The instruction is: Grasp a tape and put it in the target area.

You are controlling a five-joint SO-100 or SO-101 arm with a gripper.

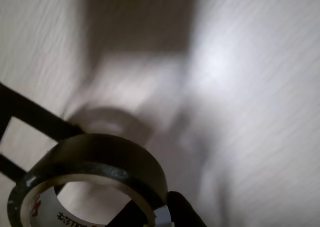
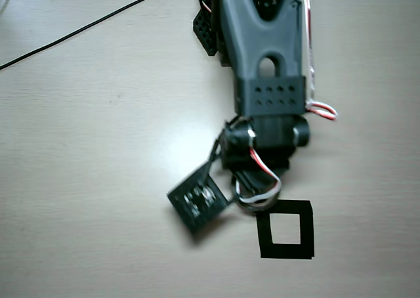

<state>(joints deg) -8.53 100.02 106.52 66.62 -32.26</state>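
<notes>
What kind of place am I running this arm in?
Probably a hobby or lab desk: a pale wood-grain table, a loose black cable across it, and a black taped square marking the target. The gripper holds a black tape roll.

From my overhead view, the arm (image 2: 266, 42) reaches down from the top edge over the tabletop (image 2: 85, 147); the square outline (image 2: 286, 230) lies on the tabletop just below and right of the arm's tip, and a cable (image 2: 79, 27) crosses the upper left. In my wrist view, the tape roll (image 1: 95, 162) sits lower left, before the outline (image 1: 37, 118), with the end effector's finger (image 1: 182, 212) touching its right side.
</notes>
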